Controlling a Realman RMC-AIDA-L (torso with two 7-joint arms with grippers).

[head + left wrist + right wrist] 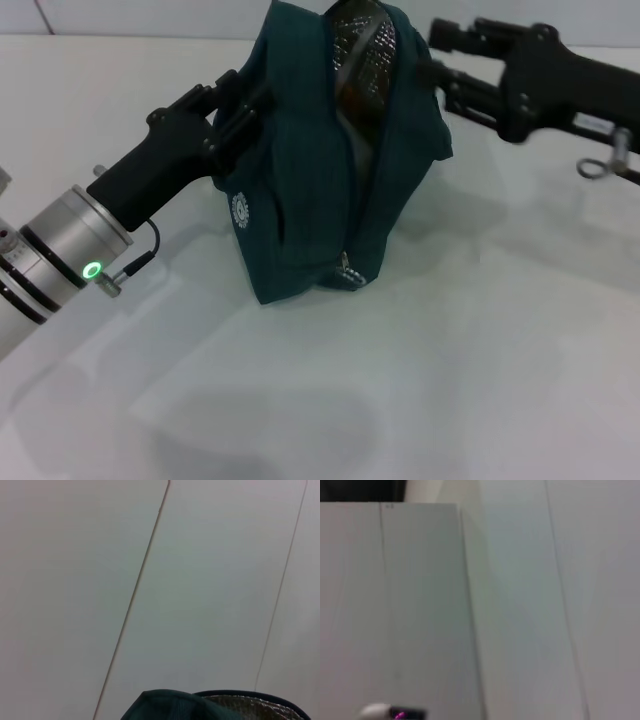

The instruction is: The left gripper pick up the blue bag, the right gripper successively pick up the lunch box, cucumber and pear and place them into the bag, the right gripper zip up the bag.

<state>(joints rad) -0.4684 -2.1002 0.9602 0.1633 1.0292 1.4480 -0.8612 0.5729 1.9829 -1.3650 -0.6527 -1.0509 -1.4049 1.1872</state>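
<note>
Head view: a dark blue-green bag (320, 170) stands on a white table (480, 380), roughly in the middle of the scene and toward the far side. Its top is open, showing a shiny silver lining (360, 45) inside. A zipper runs down the front edge of the bag, with a small metal zipper pull (347, 272) hanging near the bottom. A round white logo (240, 210) sits on the bag's left face.

The left gripper (235, 100), black and mounted on a silver wrist with a lit green ring, reaches in from the lower left. Its fingers are parted against the fabric at the bag's upper left side, holding it upright.

The right gripper (440, 65), also black, comes in from the upper right and meets the bag's upper right edge beside the opening. Its fingers are apart.

Left wrist view: mostly pale wall panels with thin seams. The bag's rim (170, 705) and a strip of silver lining show along one edge.

Right wrist view: only blurred pale panels and a dark strip; no bag or fingers show.
</note>
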